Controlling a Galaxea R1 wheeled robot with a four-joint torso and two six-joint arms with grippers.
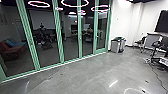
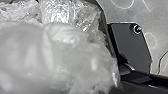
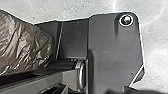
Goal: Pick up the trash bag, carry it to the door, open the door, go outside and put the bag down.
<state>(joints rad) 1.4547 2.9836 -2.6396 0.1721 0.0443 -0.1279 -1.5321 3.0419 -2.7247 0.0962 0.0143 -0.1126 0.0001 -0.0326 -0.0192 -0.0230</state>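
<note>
Trash bag: pale, see-through crumpled plastic (image 2: 62, 52), large and close in the left wrist view, beside the robot's dark base; what bears it, I cannot tell
Brownish plastic: wrinkled and shiny (image 3: 25, 43), in the right wrist view, next to the dark base; whether it is part of the same bag, I cannot tell
Left end effector: cannot tell whether apart, together or clamped on the bag
Right end effector: cannot tell either
Glass wall: tall dark panes in green frames (image 1: 58, 37), along the robot's left and ahead; which pane is the door, I cannot tell
Sofa: reddish (image 1: 11, 51), with a blue cushion (image 1: 10, 43), seen in the glass
Bin: grey (image 1: 116, 46), near the glass wall's far end, by the white wall (image 1: 125, 22)
Screen: dark (image 1: 162, 22), on the right
Floor: grey, glossy (image 1: 82, 77), with a thin cable (image 1: 157, 78) at right
</note>
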